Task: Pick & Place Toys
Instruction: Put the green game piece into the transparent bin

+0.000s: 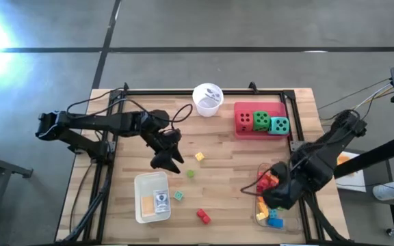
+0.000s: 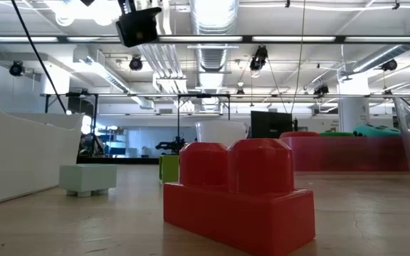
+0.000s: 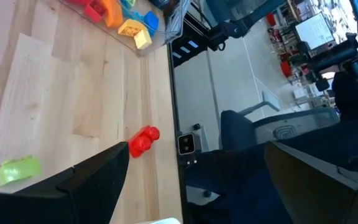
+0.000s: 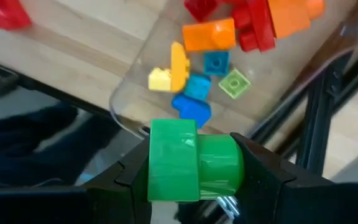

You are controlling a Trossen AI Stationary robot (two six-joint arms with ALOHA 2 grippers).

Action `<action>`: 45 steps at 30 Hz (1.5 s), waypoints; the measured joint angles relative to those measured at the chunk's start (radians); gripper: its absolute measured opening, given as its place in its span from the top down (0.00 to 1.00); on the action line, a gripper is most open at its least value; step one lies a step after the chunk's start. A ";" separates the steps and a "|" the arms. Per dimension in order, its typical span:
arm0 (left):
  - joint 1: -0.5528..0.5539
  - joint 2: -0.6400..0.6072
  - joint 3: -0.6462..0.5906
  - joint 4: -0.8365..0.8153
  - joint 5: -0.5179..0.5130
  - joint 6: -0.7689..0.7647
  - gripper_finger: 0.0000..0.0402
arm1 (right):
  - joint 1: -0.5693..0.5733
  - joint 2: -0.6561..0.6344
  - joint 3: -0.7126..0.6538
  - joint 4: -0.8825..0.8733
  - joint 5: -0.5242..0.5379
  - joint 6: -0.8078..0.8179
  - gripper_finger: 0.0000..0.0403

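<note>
**Green brick clamped over the clear tray**

On the pale planked wood bench (image 1: 224, 157), the white tray (image 1: 152, 198) holds flat cards – print too small to read. The left gripper (image 1: 167, 160) hangs high above the bench, released, fingers spread. Glossy studded bricks lie loose: a yellow brick (image 1: 199, 156), a red brick (image 1: 203, 216). The right gripper (image 4: 194, 171) is clenched on a smooth green brick (image 4: 188, 160) – above the clear tray (image 4: 135, 81) of mixed bricks.
</note>
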 joint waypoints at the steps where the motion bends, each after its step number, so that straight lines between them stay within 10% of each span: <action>1: 0.001 0.000 0.000 0.000 0.000 0.005 0.07 | 0.006 0.009 0.000 0.000 -0.014 0.001 0.59; 25: 0.001 0.000 0.001 0.022 0.000 0.012 0.07 | 0.093 0.272 -0.168 0.129 -0.016 0.090 0.59; 45: 0.001 0.000 0.002 0.031 0.000 0.012 0.07 | 0.086 0.029 -0.582 0.488 0.034 0.161 0.59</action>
